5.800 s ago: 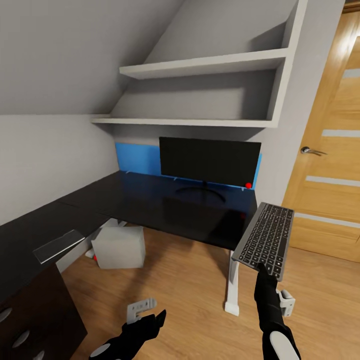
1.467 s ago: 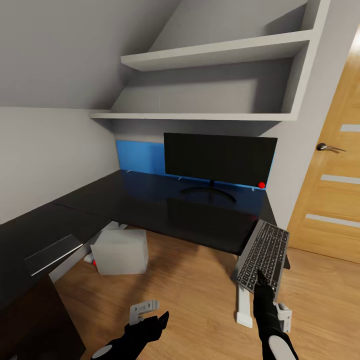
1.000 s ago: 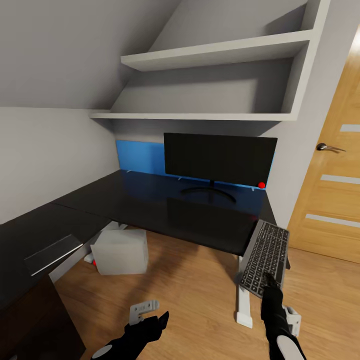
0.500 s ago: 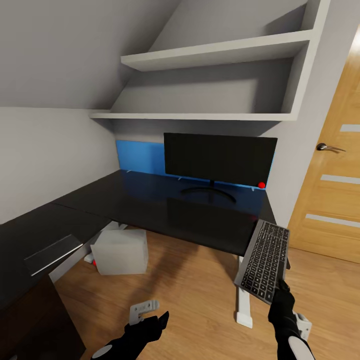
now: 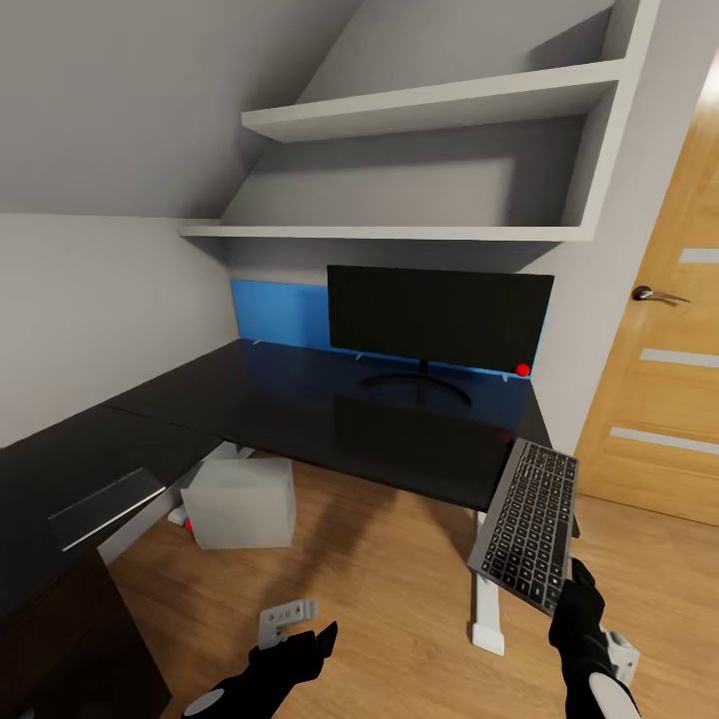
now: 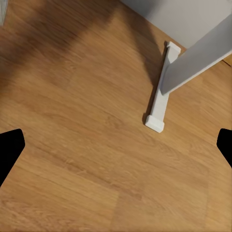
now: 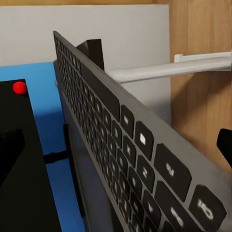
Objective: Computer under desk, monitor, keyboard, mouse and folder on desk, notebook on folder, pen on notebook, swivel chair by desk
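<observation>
1. Head view first: the right gripper (image 5: 571,574) sits low at the right, and it's wide open at the near corner of the keyboard (image 5: 527,524), not holding it, the board tilted up on edge, keys facing the robot.
2. The far end of the keyboard leans against the front right corner of the desk (image 5: 300,404), just above that gripper; whether it actually rests on the top I cannot tell.
3. Beyond the gripper and further back, the monitor (image 5: 439,320) stands upright on the desk on its curved foot, red dot low at its right corner.
4. Right wrist view: the keyboard (image 7: 125,140) runs away from the claw in a steep slant, with the monitor (image 7: 19,159) and its red dot off to one side, against the blue wall panel (image 7: 48,145).
5. The left gripper (image 5: 300,624) hangs low over the wooden floor (image 5: 379,599), well apart from the desk.
6. Left wrist view: its fingers (image 6: 9,150) are spread wide with nothing between them, and ahead lies the white desk leg (image 6: 162,92).
7. Ahead of the left claw and off to its left, the computer (image 5: 240,502) sits on the floor under the desk.
</observation>
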Controlling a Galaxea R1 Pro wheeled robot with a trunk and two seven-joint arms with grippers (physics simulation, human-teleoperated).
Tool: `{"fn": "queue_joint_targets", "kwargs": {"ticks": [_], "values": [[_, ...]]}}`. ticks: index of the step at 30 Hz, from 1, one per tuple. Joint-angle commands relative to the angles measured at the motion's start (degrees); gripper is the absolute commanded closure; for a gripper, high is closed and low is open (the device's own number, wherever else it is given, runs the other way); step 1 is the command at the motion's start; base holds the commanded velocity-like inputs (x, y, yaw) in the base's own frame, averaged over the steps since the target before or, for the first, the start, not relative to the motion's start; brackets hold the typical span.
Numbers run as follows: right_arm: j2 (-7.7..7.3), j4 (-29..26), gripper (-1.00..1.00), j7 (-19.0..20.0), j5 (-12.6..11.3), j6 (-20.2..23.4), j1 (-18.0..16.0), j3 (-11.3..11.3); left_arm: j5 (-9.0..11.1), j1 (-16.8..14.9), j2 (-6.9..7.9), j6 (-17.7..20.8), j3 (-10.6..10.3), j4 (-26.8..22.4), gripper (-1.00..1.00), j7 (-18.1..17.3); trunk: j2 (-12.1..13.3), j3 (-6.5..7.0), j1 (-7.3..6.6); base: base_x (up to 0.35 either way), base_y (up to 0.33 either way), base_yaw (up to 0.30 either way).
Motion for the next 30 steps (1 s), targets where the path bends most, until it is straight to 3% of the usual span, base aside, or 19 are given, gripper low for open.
{"fn": "queue_joint_targets", "kwargs": {"ticks": [1, 5, 8, 11, 12, 15, 16, 17, 18, 19, 23, 26, 30], "values": [[0.00, -0.11, -1.00, -0.12, -0.33, -0.19, -0.03, -0.20, 0.61, -0.02, 0.00, 0.14, -0.04, -0.10, -1.00, 0.53, -0.03, -0.05, 0.00, 0.000, 0.000, 0.000], [-0.38, -0.15, -1.00, -0.10, -0.28, -0.19, -0.06, -0.81, 0.61, -0.02, 0.00, 0.14, -0.04, -0.10, -1.00, 0.53, -0.03, -0.05, 0.00, 0.000, 0.000, 0.000], [-1.97, -0.16, -1.00, -0.23, -0.25, -0.10, -0.10, -1.68, 0.59, 0.00, 0.00, 0.14, -0.04, -0.10, -1.00, 0.53, -0.03, -0.05, 0.00, 0.000, 0.000, 0.000], [-6.59, -0.25, -1.00, -0.35, -0.37, 0.65, -0.11, -2.02, 0.61, -0.02, 0.00, 0.14, -0.04, -0.10, -1.00, 0.53, -0.03, -0.05, 0.00, 0.000, 0.000, 0.000], [-7.52, -0.30, -1.00, -0.37, -0.42, 0.95, -0.10, -2.05, 0.61, -0.02, 0.00, 0.14, -0.04, -0.10, -1.00, 0.53, -0.03, -0.05, 0.00, 0.000, 0.000, 0.000], [-12.91, -0.72, -1.00, -1.05, -0.44, 5.66, -0.11, -2.15, 0.59, 0.00, 0.00, 0.15, -0.04, -0.10, -1.00, 0.54, -0.03, -0.05, 0.00, 0.000, 0.000, 0.000], [-13.84, -0.88, -1.00, -1.68, -0.44, 6.91, -0.11, -2.18, 0.59, 0.00, 0.00, 0.17, -0.04, -0.10, -1.00, 0.54, -0.03, -0.05, 0.00, 0.000, 0.000, 0.000], [-15.80, -1.62, -1.00, -3.84, -0.44, 9.74, -0.12, -2.26, 0.60, 0.00, 0.00, 0.19, -0.04, -0.10, -1.00, 0.53, -0.03, -0.05, 0.00, 0.000, 0.000, 0.000], [-20.76, -5.72, -1.00, -14.88, -0.44, 20.03, -0.12, -3.74, 0.61, -0.01, 0.00, 0.22, -0.04, -0.10, -1.00, 0.53, -0.03, -0.05, 0.00, 0.000, 0.000, 0.000], [-21.15, -6.07, -1.00, -16.19, -0.44, 21.34, -0.12, -4.64, 0.61, -0.02, 0.00, 0.22, -0.04, -0.10, -1.00, 0.53, -0.03, -0.05, 0.00, 0.000, 0.000, 0.000], [-22.31, -7.21, -1.00, -19.45, -0.51, 27.60, -0.12, -12.36, 0.61, 0.00, 0.00, 0.21, -0.04, -0.10, -1.00, 0.56, -0.03, -0.05, 0.00, 0.000, 0.000, 0.000], [-22.41, -7.26, -1.00, -19.67, -0.38, 33.26, -0.12, -14.05, 0.61, -0.01, 0.00, 0.22, -0.04, -0.10, -1.00, 0.59, -0.03, -0.05, 0.00, 0.000, 0.000, 0.000], [-22.35, -7.36, -1.00, -19.77, -0.44, 36.54, -0.12, -14.71, 0.64, -0.01, 0.00, 0.21, -0.04, -0.10, -1.00, 0.60, -0.03, -0.05, 0.00, 0.000, 0.000, 0.000]]}}
